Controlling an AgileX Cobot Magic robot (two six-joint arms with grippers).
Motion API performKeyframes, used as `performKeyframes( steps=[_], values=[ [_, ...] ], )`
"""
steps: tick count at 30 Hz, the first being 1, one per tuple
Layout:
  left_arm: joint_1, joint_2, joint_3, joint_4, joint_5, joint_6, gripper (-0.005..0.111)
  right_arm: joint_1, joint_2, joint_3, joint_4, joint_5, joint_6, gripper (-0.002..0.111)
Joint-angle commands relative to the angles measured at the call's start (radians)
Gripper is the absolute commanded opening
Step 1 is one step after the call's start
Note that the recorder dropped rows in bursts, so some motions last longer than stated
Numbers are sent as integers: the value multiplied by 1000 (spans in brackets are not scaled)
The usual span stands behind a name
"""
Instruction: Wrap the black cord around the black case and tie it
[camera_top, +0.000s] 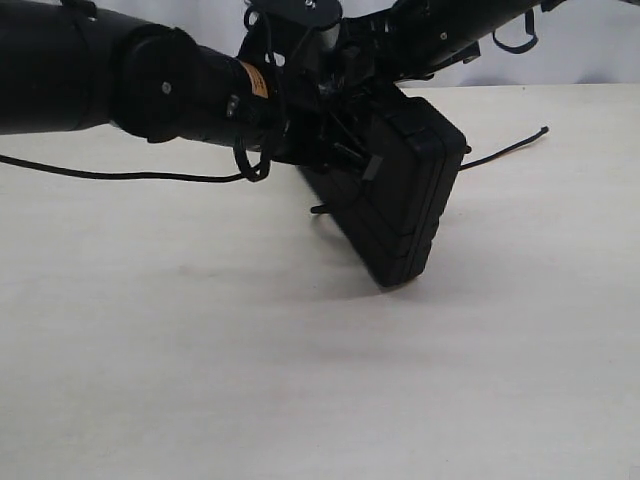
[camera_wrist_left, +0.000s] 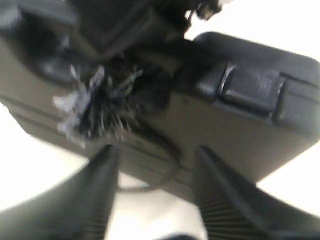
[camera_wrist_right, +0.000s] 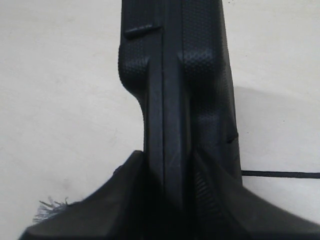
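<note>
The table (camera_top: 300, 400) carried the case (camera_top: 405, 205), which stood tilted on edge near the middle, its lower corner down by the tabletop. The right jaws were clamped on the case's rim. The left jaws stood apart close to the case, gripping nothing. The cord (camera_top: 120, 176) trailed over the table on both sides; its frayed end (camera_wrist_left: 92, 110) lay against the case.

Case (camera_top: 405, 200) black, pebbled; cord (camera_top: 505, 152) black, fray seemingly grey; table (camera_top: 200, 350) cream.
</note>
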Motion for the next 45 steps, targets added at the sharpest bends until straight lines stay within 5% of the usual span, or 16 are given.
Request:
performKeyframes(
  steps=[1,9,17,25,29,39,45],
  values=[
    [-3,29,2,-45,27,-28,56,-1,-17,0,7,-28,0,27],
    [-96,143,2,-63,-113,-2,56,-1,-17,0,7,-28,0,27],
    [-96,153,2,-53,-174,-20,55,-1,-17,0,7,-28,0,27],
    [-96,153,2,26,-123,-20,25,-1,-17,0,7,-28,0,27],
    [-94,153,2,35,-121,-20,1,-1,-17,0,7,-28,0,27],
    [8,153,2,33,-101,-27,0,-1,-17,0,7,-28,0,27],
    [-18,139,19,38,-100,-5,0,-1,-17,0,7,-28,0,27]
  ],
)
